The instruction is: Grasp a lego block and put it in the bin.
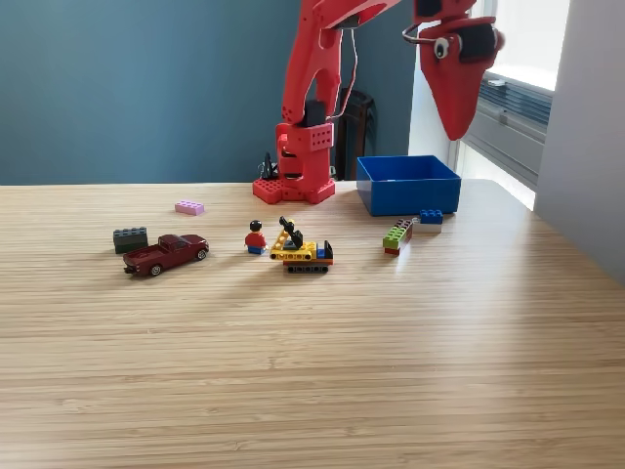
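The blue bin (407, 184) stands on the table at the exterior view's right, next to the red arm's base (296, 166). High above the bin hangs my red gripper (457, 125), pointing down, its jaws together and nothing visible between them. Lego pieces lie on the wood: a pink block (189, 207) at the left, a dark grey block (130, 238) nearer, a green and red stack (396, 237) and a blue block (431, 217) just in front of the bin.
A dark red toy pickup (165, 253), a small minifigure (256, 237) and a yellow lego vehicle (301, 251) sit mid-table. A grey wall panel (586, 127) borders the exterior view's right.
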Robot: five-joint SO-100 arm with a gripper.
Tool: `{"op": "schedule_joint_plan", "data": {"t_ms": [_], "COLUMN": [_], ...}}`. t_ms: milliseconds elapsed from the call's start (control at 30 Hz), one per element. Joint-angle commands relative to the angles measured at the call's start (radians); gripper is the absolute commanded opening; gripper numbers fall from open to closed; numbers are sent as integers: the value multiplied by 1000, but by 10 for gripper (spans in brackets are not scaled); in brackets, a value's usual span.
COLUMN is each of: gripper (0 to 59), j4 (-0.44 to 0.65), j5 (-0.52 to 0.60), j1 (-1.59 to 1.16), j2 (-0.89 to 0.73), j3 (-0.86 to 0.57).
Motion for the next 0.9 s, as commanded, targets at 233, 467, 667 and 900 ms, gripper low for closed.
{"op": "schedule_joint_plan", "data": {"t_ms": [233,467,667,900], "gripper": [0,0,0,0], "j4": [9,9,-8,-52], "j5": [-41,-58,-72,-89], "j1": [160,190,213,267], "j2": [18,18,18,18], "j3": [-15,-12,-8,11]}}
